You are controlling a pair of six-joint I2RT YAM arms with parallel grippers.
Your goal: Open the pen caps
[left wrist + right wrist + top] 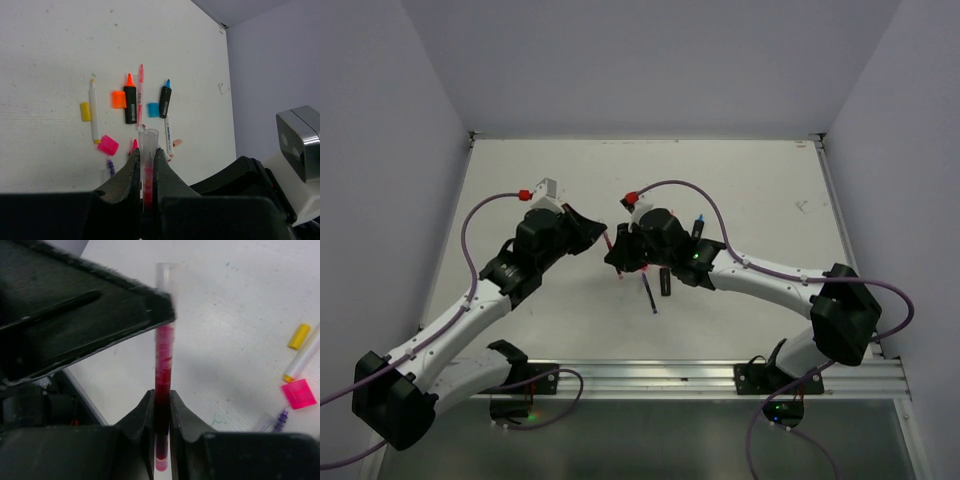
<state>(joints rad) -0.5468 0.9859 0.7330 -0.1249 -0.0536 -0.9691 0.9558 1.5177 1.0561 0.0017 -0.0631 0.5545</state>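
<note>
Orange cap [118, 99], blue cap [153, 109], yellow cap [85, 111], pink cap [108, 145]: off, lying around the orange highlighter [130, 102]. Aloft near it, pink pen [162, 355] clamped tight by left gripper [146, 165] and right gripper [161, 415], clear cap [149, 136] seemingly on.

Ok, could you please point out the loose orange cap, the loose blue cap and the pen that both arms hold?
orange cap [118, 99], left wrist view, middle of its top face.
blue cap [153, 109], left wrist view, middle of its top face.
pen [163, 355], right wrist view, pink part of its barrel.
</note>
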